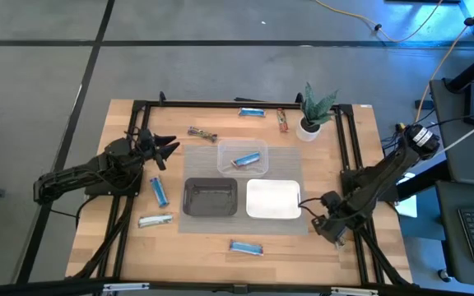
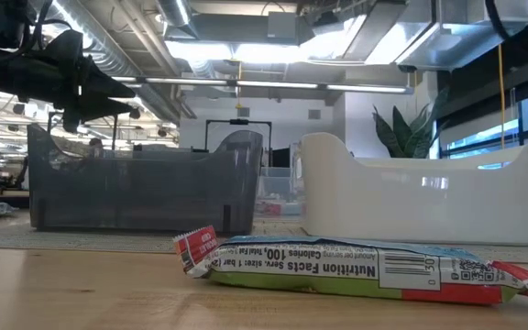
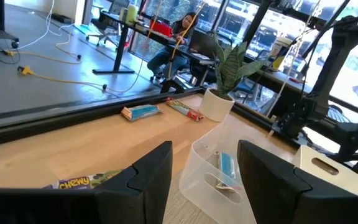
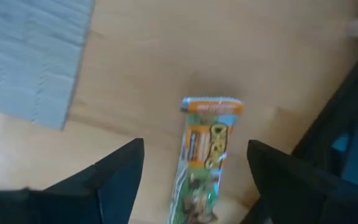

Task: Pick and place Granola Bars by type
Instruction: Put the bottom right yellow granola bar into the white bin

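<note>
Granola bars lie scattered on the wooden table: a blue one (image 1: 251,113) and a brown-red one (image 1: 282,121) at the far edge, a brown one (image 1: 202,133), a blue one (image 1: 159,191), a silvery one (image 1: 155,219) and one near the front edge (image 1: 246,247), (image 2: 356,270). Another blue bar (image 1: 246,159) lies in the clear tray (image 1: 223,150). My left gripper (image 1: 167,150), (image 3: 204,180) is open, raised left of the clear tray. My right gripper (image 1: 319,220), (image 4: 197,180) is open right of the white tray, its fingers on either side of a green-orange bar (image 4: 207,158) lying flat on the table.
The black tray (image 1: 211,197) and the white tray (image 1: 272,199) stand side by side on a grey mat (image 1: 290,156). A small potted plant (image 1: 311,111) stands at the far right corner. A black frame (image 1: 348,148) runs along the table edges. Bare wood lies around the trays.
</note>
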Controlling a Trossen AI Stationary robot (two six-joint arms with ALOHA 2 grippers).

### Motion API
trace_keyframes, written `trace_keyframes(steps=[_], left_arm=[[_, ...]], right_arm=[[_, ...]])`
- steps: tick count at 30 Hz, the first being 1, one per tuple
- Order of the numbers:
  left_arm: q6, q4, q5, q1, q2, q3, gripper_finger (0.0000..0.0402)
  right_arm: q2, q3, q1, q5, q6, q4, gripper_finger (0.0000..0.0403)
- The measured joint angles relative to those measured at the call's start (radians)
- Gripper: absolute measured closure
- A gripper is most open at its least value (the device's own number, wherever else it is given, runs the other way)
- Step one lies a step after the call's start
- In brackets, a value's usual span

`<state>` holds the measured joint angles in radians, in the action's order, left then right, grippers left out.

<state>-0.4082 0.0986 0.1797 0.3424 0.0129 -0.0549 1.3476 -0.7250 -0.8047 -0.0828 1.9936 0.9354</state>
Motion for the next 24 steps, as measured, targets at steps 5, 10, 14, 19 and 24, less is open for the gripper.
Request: trace_keyframes(steps=[5, 10, 14, 19, 24], left_arm=[[0.000, 0.000, -0.002, 0.000, 0.000, 0.000, 0.0226], [0.001, 0.000, -0.001, 0.000, 0.000, 0.000, 0.0228], [0.001, 0.001, 0.000, 0.000, 0.000, 0.000, 0.0226], [0.002, 0.001, 0.002, 0.000, 0.000, 0.000, 0.0228], [0.002, 0.001, 0.002, 0.000, 0.000, 0.000, 0.0227]], right_arm=[[0.000, 0.083, 0.000, -0.051, 0.043, -0.074, 0.0115], [0.000, 0.164, 0.001, -0.052, 0.043, -0.277, 0.0120], [-0.004, 0.187, 0.001, -0.060, 0.046, -0.297, 0.0144], [-0.003, 0.187, 0.001, -0.066, 0.016, -0.281, 0.0189], [-0.003, 0.188, 0.000, -0.071, -0.025, -0.274, 0.0232]])
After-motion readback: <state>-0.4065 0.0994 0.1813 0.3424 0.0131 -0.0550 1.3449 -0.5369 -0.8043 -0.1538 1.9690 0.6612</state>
